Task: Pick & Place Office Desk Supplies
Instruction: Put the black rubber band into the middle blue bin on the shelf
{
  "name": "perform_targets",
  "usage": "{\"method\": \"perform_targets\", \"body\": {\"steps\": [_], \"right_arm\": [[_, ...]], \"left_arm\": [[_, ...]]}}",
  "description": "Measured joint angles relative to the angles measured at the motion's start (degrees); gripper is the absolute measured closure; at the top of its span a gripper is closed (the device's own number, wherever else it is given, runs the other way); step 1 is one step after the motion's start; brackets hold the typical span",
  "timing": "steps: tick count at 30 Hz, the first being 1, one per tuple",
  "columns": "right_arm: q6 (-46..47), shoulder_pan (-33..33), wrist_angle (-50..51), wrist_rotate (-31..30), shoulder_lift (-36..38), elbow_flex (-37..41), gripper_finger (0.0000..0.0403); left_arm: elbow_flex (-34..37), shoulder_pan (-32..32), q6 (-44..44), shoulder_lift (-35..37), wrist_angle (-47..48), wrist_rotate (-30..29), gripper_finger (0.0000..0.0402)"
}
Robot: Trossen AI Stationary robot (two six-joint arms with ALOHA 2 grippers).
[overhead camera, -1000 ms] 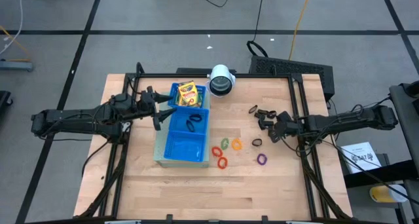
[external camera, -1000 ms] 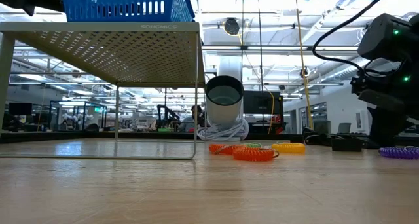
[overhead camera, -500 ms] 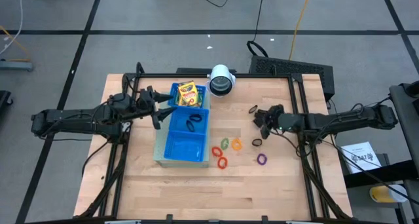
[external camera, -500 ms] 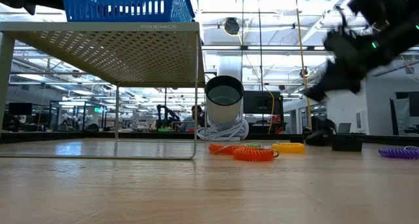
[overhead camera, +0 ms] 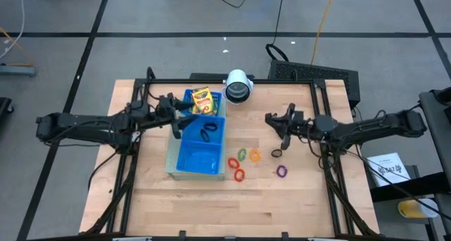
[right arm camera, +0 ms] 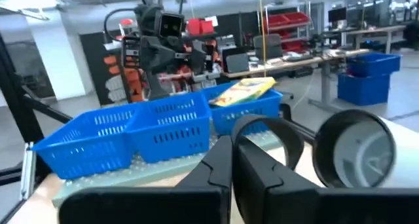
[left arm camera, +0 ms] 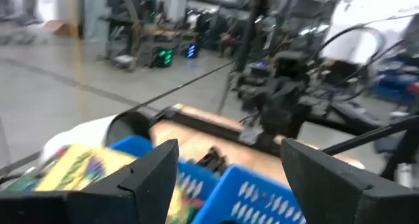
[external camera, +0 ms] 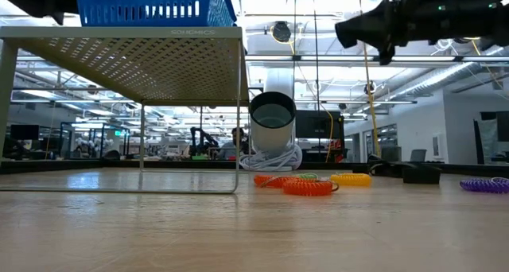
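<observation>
**Right arm carrying a ring, tray off to its left**

I have the right gripper (overhead camera: 277,121) lifted above the right half of the table, its fingers clenched on a black ring (right arm camera: 262,135); through the right wrist camera the ring's loop stands up between the two dark fingers. I judge this a carry toward the blue tray (overhead camera: 180,156), which lies to the gripper's left across bare wood, its row of three compartments running far to near. The middle compartment already holds black rings (overhead camera: 207,133), so that looks like the target. The right arm is the one holding the load; the left gripper (overhead camera: 184,115) hovers at the tray's far-left edge with fingers spread and empty, right beside the crayon boxes (overhead camera: 201,101) in the far compartment.

The ring is small and dark, a plain band. Another black ring (overhead camera: 277,153) lies on the table just near of the right gripper. The coloured rings (overhead camera: 242,165) are thin coils scattered between the tray and that black ring, with the purple one (overhead camera: 282,172) farthest right. A white cylinder (overhead camera: 238,87) stands just beyond the tray's far-right corner.
</observation>
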State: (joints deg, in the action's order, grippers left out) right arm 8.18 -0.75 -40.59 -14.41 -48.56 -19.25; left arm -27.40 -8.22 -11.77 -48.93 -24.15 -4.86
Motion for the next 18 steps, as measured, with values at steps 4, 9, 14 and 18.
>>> {"method": "perform_targets", "body": {"steps": [4, 9, 14, 18], "right_arm": [[-0.21, 0.0, -7.11, 1.22, -6.13, 0.0, 0.0401], [-2.5, 0.0, -20.14, 1.57, -13.72, 0.0, 0.0401], [-4.44, 0.02, -27.28, 5.62, -18.84, -2.15, 0.0401], [-4.6, 0.02, -24.37, 8.82, -22.4, -6.88, 0.0401]], "left_arm": [[0.0, 1.76, 2.13, -3.9, -7.95, 2.8, 0.0128], [-0.04, 3.64, 4.63, -9.05, -15.14, 3.1, 0.0128], [-3.16, 5.06, 5.01, -15.05, -16.38, 3.13, 0.0128], [-7.81, 6.95, 9.66, -20.7, -16.2, 3.81, 0.0128]]}}
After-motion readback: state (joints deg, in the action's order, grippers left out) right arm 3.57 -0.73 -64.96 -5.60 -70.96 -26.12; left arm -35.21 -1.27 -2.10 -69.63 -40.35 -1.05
